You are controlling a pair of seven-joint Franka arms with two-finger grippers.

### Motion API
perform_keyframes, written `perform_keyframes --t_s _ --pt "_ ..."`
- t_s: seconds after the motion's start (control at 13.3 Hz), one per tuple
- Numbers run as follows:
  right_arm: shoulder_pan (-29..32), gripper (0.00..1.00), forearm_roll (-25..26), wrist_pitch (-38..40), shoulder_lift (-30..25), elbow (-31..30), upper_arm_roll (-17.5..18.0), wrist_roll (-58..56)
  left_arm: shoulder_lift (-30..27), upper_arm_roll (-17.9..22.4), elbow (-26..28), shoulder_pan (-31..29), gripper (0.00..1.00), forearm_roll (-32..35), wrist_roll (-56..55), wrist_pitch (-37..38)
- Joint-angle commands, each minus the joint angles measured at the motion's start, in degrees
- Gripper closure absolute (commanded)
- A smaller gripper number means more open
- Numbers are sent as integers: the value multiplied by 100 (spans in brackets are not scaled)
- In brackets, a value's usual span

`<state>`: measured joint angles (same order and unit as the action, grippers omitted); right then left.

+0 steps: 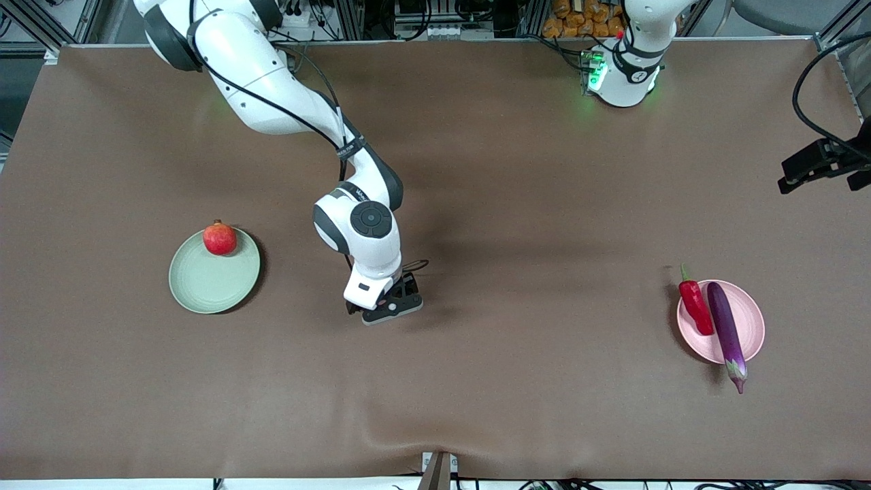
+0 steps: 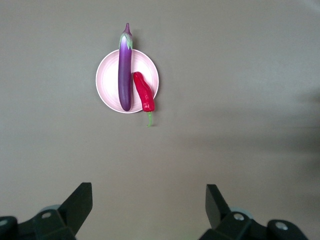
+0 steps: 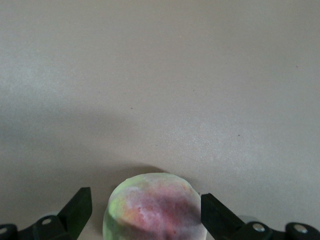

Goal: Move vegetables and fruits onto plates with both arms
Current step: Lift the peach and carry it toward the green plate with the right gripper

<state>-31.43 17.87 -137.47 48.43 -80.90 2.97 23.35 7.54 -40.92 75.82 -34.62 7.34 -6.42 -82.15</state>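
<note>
My right gripper (image 1: 388,306) (image 3: 145,194) is low over the middle of the table, open. Its fingers stand either side of the yellowish-pink peach (image 3: 152,207) with a gap on one side only. The front view hides the peach under that hand. The red pomegranate (image 1: 219,239) sits on the pale green plate (image 1: 204,289) toward the right arm's end. The pale pink plate (image 1: 748,309) (image 2: 107,82) holds the red chilli (image 1: 697,307) (image 2: 144,92) and the purple eggplant (image 1: 725,327) (image 2: 124,75), whose stem end overhangs the rim. My left gripper (image 2: 148,186) is open and empty, high over bare cloth.
A brown cloth (image 1: 531,204) covers the whole table. The left arm's dark hand (image 1: 820,163) with its cable shows at the edge of the front view. The left arm's base (image 1: 622,75) glows green at the table's back edge.
</note>
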Motion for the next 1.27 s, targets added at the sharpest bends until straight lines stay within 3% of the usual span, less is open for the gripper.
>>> perform_keyframes --t_s 0.0,0.07,0.22,0.37,0.6,0.75,0.82,0.9,0.97,1.2 --pt "111 0 164 -52 97 74 46 -199 -157 128 127 95 0 -180 -53 24" --pt "146 0 156 -43 88 74 46 -408 -165 572 127 548 0 -180 -44 24" --pt "164 0 138 1 79 48 54 -595 -392 1959 257 1873 0 -180 97 41" --pt "111 0 68 36 79 39 54 -533 -744 2866 695 2834 0 -215 -17 33" --pt "32 0 68 194 88 -93 55 -69 -1262 3651 1354 3566 0 -443 -26 -63" --pt "14 0 76 194 88 -136 55 -84 -1710 3802 1934 3804 0 -444 -53 -265" --pt "58 36 146 194 70 -119 55 -189 -1895 3802 2146 3779 0 -435 -53 -484" --pt "84 86 60 264 53 -76 72 -216 -1888 3828 2131 3770 0 -444 -27 -538" --pt "154 100 59 412 9 -49 90 -260 -1827 3907 2113 3805 0 -452 -26 -591" --pt "601 100 -220 798 -315 -66 317 -768 -1520 3881 1833 3814 0 -549 -9 -697"
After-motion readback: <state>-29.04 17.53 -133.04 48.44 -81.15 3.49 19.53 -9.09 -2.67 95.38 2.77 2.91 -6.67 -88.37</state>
